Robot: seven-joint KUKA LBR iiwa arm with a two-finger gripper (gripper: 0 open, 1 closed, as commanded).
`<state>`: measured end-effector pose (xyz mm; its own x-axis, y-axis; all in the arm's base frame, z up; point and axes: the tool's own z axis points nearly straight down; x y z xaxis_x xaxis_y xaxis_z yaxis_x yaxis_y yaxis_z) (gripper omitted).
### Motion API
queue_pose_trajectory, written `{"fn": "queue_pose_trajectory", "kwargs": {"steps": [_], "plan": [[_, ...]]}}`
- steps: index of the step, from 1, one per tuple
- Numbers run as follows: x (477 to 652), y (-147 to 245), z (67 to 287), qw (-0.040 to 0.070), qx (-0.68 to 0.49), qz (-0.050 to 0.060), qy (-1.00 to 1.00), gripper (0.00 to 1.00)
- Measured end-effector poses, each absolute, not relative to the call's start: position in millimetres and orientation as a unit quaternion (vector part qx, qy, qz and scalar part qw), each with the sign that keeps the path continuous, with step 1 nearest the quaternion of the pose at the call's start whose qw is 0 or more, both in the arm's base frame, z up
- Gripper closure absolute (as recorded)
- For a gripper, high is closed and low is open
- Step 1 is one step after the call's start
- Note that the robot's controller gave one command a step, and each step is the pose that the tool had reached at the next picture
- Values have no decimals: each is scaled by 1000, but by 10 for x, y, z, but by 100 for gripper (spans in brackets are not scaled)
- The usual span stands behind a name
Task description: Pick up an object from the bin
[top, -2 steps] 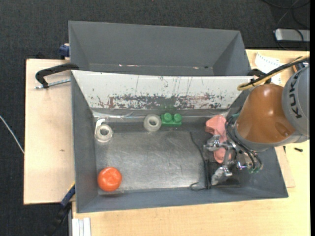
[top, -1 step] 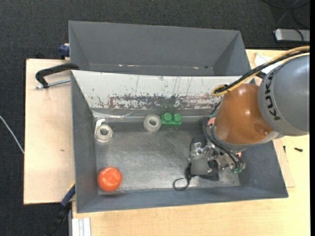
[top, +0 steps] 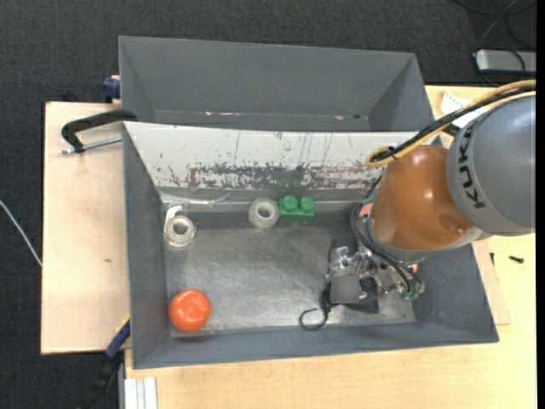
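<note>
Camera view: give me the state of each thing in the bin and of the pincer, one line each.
Orange ball: resting on the bin floor, front left corner.
Clear tape ring: lying flat, left side.
Green block: against the back wall.
Pale tape ring: just left of the green block.
Pincer: low, front right, apart from all four.

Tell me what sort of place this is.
Probably a robotics lab's bin-picking test cell: a KUKA arm has its pincer down in a grey metal bin that holds a few odd loose things, such as an orange ball and a green block.
</note>
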<state>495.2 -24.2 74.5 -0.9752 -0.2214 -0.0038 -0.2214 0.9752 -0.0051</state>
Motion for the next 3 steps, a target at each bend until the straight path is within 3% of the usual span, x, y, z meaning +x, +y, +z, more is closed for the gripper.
{"fn": "queue_pose_trajectory", "kwargs": {"steps": [1, 3], "plan": [[4939, -239, 775, 1, -111, -2, 994, 100], [4920, -216, 1080, -2, -112, 1, 994, 100]]}}
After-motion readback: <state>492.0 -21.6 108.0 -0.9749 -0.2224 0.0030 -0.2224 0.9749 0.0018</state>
